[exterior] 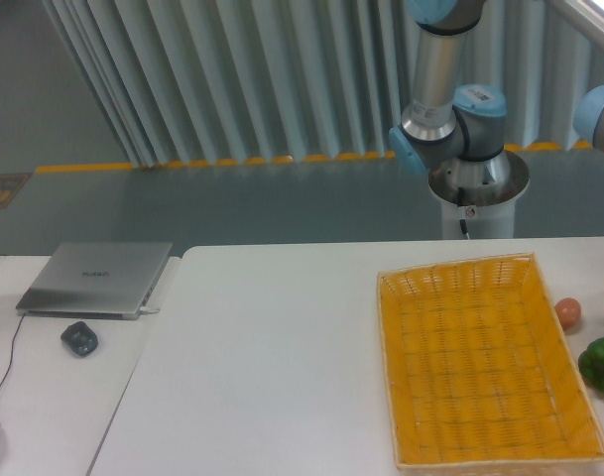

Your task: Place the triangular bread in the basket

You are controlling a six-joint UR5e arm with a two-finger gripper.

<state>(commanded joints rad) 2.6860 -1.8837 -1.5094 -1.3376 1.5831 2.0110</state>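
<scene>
The basket (486,365) is a bright yellow-orange woven tray lying on the right half of the white table, and nothing lies in it. The triangular bread is out of view. The arm's base and lower joints (450,119) show behind the table's far edge, and part of its forearm and wrist at the top right. The gripper is outside the frame.
A small reddish-orange fruit (568,312) and a green pepper (601,363) lie just right of the basket. A closed grey laptop (96,279) and a dark mouse (79,338) sit on the left table. A cable (6,362) runs along the left edge.
</scene>
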